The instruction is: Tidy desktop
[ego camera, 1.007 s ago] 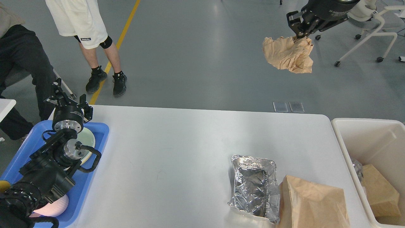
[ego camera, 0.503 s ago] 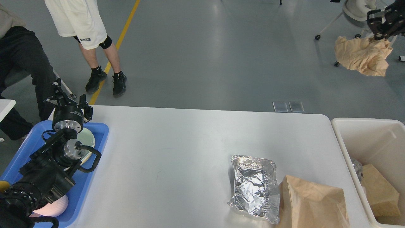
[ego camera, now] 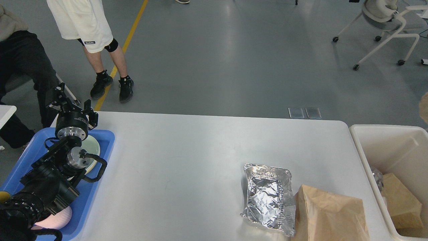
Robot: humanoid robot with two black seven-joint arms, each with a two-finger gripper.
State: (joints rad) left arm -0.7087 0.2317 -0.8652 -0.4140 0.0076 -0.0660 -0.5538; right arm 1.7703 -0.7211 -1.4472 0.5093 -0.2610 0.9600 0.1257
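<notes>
Right arm gone from view, its crumpled paper just showing at the right edge; left fingers [ego camera: 71,104] apart above blue tray [ego camera: 103,157], at surface [ego camera: 187,150] left edge.

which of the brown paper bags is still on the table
The large brown paper bag beside the foil tray, at the table front edge. The other bag lies in the white bin.

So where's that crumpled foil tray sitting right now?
In the head view, the foil tray lies on the white desktop, toward the near right, its right edge touching the brown paper bag, well short of the cream bin.
</notes>
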